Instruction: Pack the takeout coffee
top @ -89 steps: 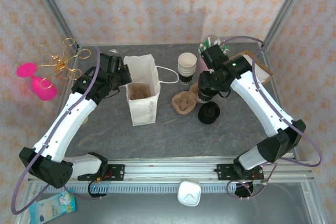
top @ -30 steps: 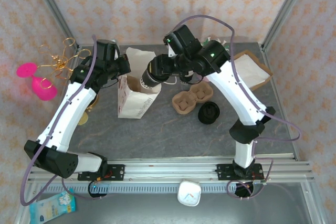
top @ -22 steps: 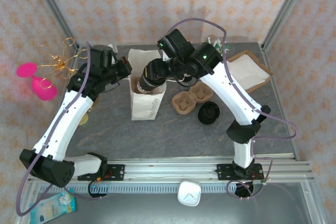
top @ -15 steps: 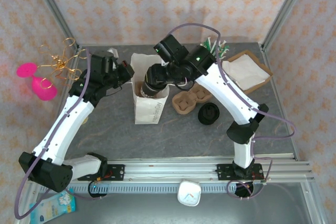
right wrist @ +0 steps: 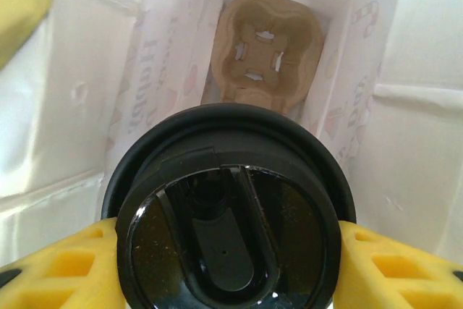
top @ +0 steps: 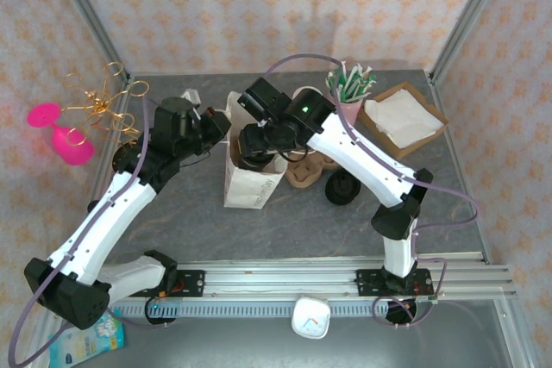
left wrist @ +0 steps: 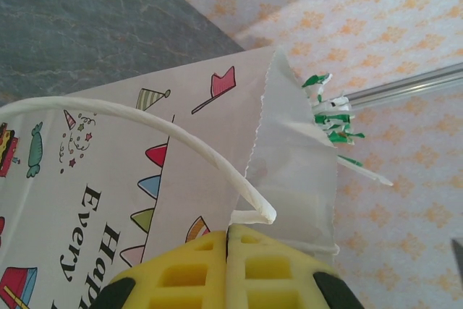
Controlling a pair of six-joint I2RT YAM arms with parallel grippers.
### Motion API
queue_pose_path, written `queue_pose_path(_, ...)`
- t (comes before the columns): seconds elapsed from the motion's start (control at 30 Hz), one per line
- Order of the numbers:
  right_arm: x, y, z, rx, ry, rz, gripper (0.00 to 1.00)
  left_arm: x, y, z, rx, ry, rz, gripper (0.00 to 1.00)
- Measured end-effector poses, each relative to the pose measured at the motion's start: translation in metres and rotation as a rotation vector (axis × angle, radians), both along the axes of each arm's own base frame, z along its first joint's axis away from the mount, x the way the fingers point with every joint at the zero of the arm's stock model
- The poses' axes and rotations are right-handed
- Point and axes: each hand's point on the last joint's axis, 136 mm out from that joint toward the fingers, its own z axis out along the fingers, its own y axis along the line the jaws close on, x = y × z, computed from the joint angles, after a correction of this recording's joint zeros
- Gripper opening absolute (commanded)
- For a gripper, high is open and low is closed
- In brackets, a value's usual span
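Your right gripper (right wrist: 231, 269) is clamped on the coffee cup (right wrist: 228, 226), one yellow finger on each side just under its black lid. It holds the cup upright in the mouth of the paper bag (top: 250, 185). From the wrist camera the cup hangs above the cup carrier (right wrist: 266, 56) lying on the bag's floor, and the carrier's open pocket sits ahead of the lid rather than straight beneath it. The step in hand looks like lowering the cup into that pocket. To do it well, bring the cup over the pocket first, then go straight down with the cup vertical so the coffee stays level and the base does not catch the carrier's rim. Watch the bag walls, which stand close on both sides of the fingers. Release only once the cup is seated, and open just enough to clear the lid without pushing the paper outward. Your left gripper (left wrist: 228, 273) is closed, pinching the bag's top edge beside the paper handle. Hold that pinch steady, since it seems to be what holds the mouth open and the bag upright. On the counter (top: 302, 226) just right of the bag lie a spare carrier (top: 302, 171) and a loose lid (top: 343, 187), both near the right arm's path out.
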Motion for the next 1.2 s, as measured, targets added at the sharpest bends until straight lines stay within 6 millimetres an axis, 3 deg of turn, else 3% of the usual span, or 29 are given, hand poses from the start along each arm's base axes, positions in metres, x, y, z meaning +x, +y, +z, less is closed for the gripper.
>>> queue_pose_path(0.4,-0.011,0.003,-0.023,-0.064,0.026,0.011,0.51,-0.012,0.002,-0.028,-0.084,0.045,0.04,0.0)
queue_pose_path(1.2,-0.019,0.014,-0.076,-0.179,0.098,0.036,0.49,-0.011,0.007,-0.024,-0.075,0.014,0.062,0.0)
